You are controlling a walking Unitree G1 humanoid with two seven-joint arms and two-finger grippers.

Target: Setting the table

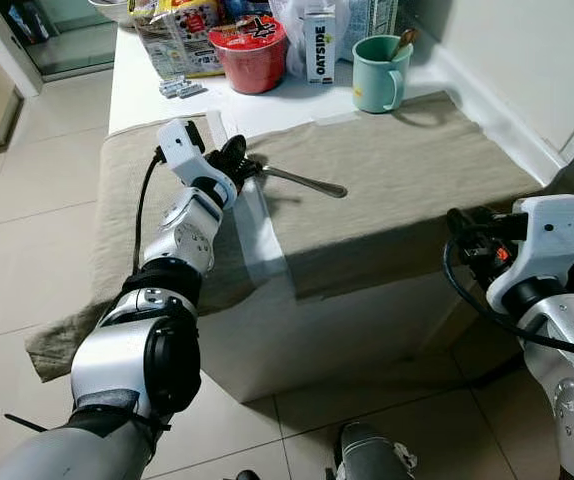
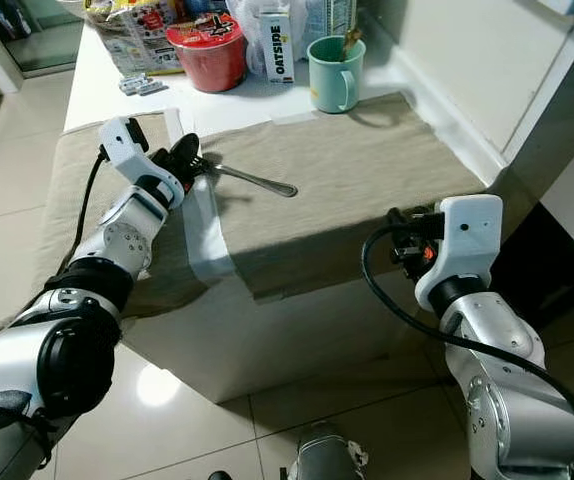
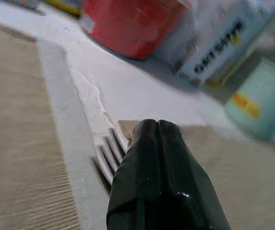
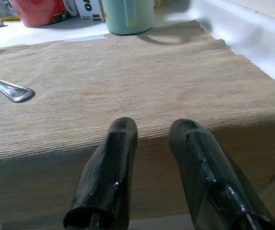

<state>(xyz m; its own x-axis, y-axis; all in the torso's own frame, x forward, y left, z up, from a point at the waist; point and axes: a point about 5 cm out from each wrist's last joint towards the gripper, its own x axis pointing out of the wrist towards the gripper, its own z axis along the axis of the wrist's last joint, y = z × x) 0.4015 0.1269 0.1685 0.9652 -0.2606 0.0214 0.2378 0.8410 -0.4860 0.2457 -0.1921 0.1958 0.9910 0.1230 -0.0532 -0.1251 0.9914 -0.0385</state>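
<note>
The fork (image 1: 302, 181) is lying on the beige cloth (image 1: 407, 190) that is covering the white table (image 1: 147, 80), its handle end pointing toward the robot's right and slightly toward the near edge, its tines going in under the left gripper (image 1: 235, 160). In the left wrist view the tines (image 3: 108, 154) are sticking out from beneath the two black fingers, which are pressed together over the fork's head end, so the left gripper is looking closed above the fork rather than holding it. The fork's long axis is running roughly across the table, from the left gripper out toward the middle of the cloth, and the handle tip is resting flat on the fabric. The right gripper (image 4: 152, 143) is hovering at the near edge of the table with its fingers spread and nothing between them, well apart from the fork; the handle end (image 4: 13, 91) is lying off to its left. So the left arm is clearly the nearer one, and any placing of the fork is likely turning on how it swings that long axis. At the back of the table a red bowl (image 1: 252, 50), a carton (image 1: 319, 45) and a green mug (image 1: 379, 75) are standing beyond the cloth's far edge.
</note>
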